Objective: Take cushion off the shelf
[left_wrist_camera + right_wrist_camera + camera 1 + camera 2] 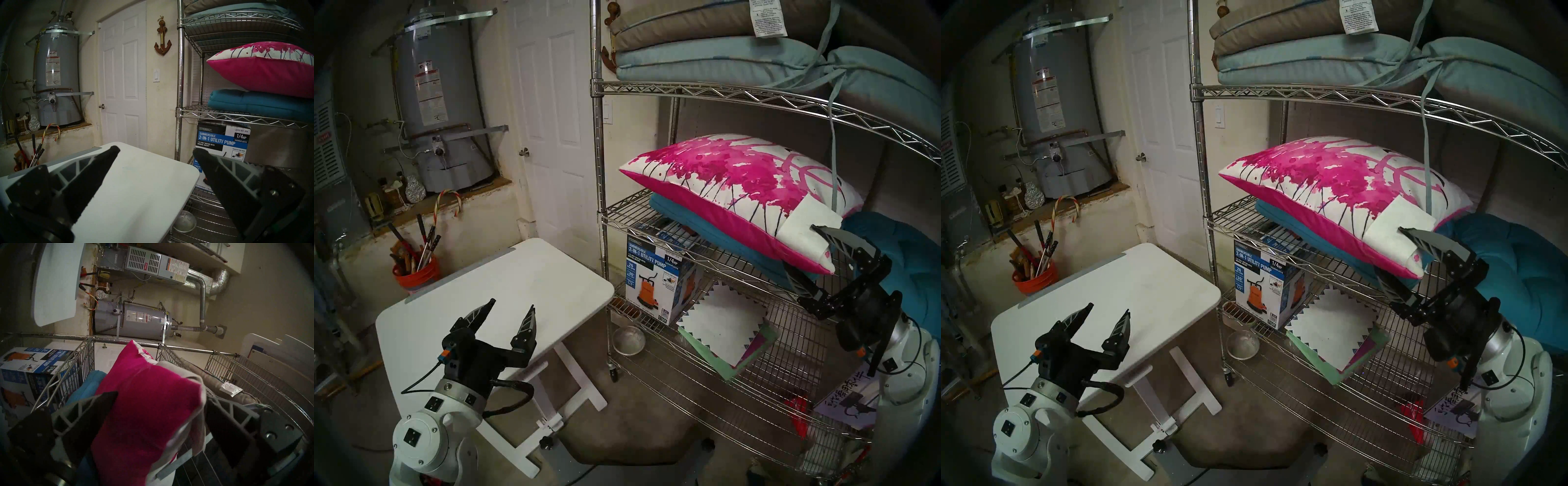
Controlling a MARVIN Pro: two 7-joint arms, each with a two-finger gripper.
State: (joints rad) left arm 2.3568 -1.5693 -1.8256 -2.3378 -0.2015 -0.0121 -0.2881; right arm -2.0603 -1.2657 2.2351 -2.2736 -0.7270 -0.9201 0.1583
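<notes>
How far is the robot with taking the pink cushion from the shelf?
Done: the right gripper has reached the cushion, one finger above and one below its near corner. In hand: the grip; the fingers are still open, not yet closed on it. Left: pulling it off the shelf. The left gripper is open and empty.

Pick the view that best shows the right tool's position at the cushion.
Right wrist: the right tool straddles the cushion corner, fingers on both sides. Both head views show one finger above and one below that corner; the left wrist view misses this.
</notes>
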